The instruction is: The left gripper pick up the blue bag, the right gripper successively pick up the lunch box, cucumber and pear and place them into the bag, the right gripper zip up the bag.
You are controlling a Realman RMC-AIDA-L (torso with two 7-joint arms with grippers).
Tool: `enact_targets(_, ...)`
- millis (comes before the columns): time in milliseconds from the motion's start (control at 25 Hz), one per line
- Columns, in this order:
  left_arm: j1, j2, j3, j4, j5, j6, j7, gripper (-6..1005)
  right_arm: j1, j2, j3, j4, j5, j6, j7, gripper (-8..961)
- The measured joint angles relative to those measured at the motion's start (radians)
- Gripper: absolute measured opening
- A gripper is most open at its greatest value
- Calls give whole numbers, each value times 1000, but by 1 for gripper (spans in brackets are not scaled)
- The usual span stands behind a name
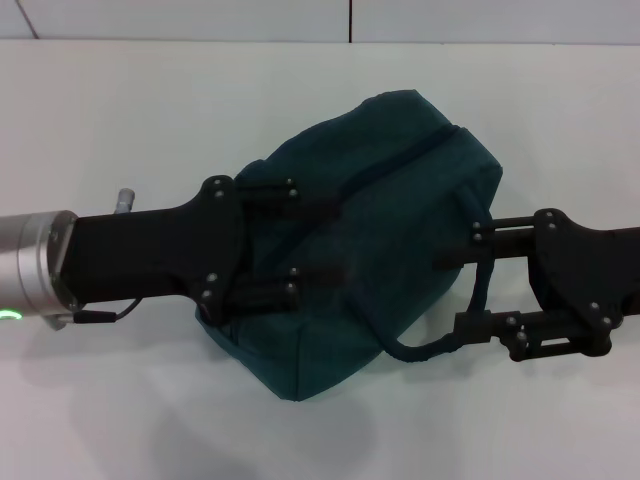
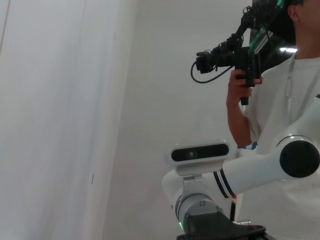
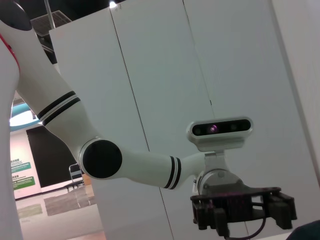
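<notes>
The dark teal fabric bag [image 1: 375,235], soft-sided and boxy with a dark zipper seam running along its upper side, sits in the middle of the head view, over the white tabletop [image 1: 150,120]. A dark cord-like strap loop [image 1: 440,340] hangs from its right end and curves under toward the lower edge.

The left gripper [image 1: 292,235] reaches in from the left, its two black fingers [image 1: 270,190] hovering above the left part of the bag, one near the upper edge and one lower down, spread apart with the bag's fabric beneath them; it is open and holds nothing. The silver wrist section of the left arm [image 1: 35,265] shows a green light near the lower edge.

The right gripper [image 1: 468,285] comes in from the right, its upper finger hovering above the bag's right end and its lower finger beside the strap loop. The fingers stand apart; whether they grip anything cannot be told.

In the left wrist view, the right arm [image 2: 260,167] with its wrist camera shows before a person in a white shirt [image 2: 280,100] holding a black handheld camera rig [image 2: 235,55]. In the right wrist view, the white left arm with its wrist camera shows against white wall panels [image 3: 160,75].
</notes>
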Motion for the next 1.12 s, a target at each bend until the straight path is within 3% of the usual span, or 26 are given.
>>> enact_targets(1120,26,-2,-17,-2,-16,2,26,570,21,19,-20,0,-14,22,2,635)
